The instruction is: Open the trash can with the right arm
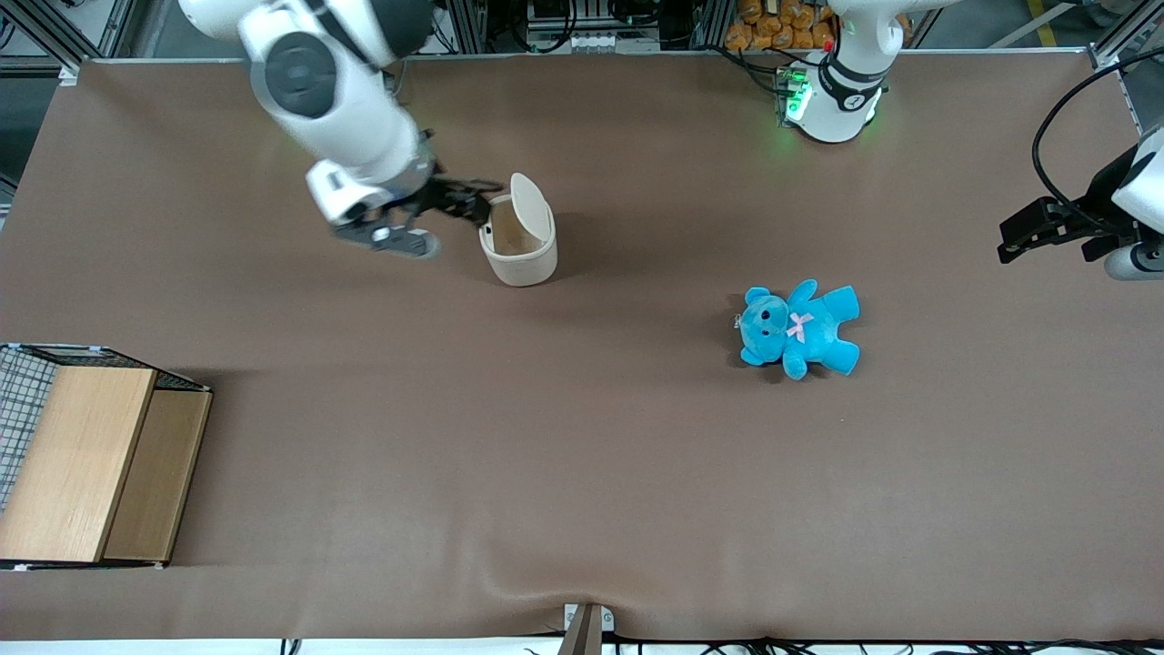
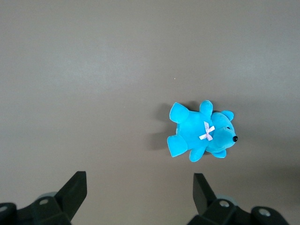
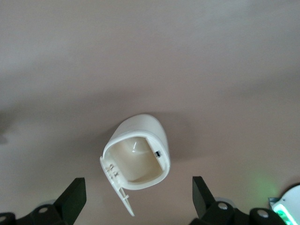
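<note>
Cream-white rounded-square plastic trash can [image 1: 519, 244] stands on the brown cloth surface [image 1: 582, 473] with its hinged flip lid [image 1: 531, 207] tipped up, its hollow [image 3: 138, 161] showing only bare walls. Well above the rim's height, the right arm's black two-finger claw [image 1: 468, 202] hovers released, fingers [image 3: 72, 199] spread. Toward the parked arm's end lies a blue teddy bear [image 1: 799, 328].

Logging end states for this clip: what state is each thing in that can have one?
Trash can: upright on the table, nothing visible inside.
Lid: flipped up, open.
Pincer: open, well above the height of the trash can's rim, holding nothing.
Teddy bear: lying on its back, toward the parked arm's end, untouched.
Crate: wooden top closed, at the working arm's end.
</note>
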`<action>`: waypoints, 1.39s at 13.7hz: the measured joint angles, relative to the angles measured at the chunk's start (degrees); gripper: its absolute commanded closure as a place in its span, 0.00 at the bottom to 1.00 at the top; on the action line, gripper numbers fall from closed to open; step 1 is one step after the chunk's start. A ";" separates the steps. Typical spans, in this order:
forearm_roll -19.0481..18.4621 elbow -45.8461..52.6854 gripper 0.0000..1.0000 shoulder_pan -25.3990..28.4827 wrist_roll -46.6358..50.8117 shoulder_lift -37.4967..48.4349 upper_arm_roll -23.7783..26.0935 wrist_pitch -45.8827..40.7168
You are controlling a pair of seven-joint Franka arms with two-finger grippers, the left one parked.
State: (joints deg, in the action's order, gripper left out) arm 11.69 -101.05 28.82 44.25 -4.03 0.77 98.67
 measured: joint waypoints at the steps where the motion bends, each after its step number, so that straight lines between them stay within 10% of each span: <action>1: 0.02 1.28 0.00 -2.17 -1.19 0.00 0.10 -1.42; 11: -0.64 5.21 0.00 -27.25 -11.96 0.00 15.03 -5.13; 19: -6.26 10.88 0.00 -28.47 -18.16 1.17 14.12 -11.73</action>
State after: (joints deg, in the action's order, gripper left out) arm 5.42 -90.17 0.35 26.09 -2.86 14.89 86.94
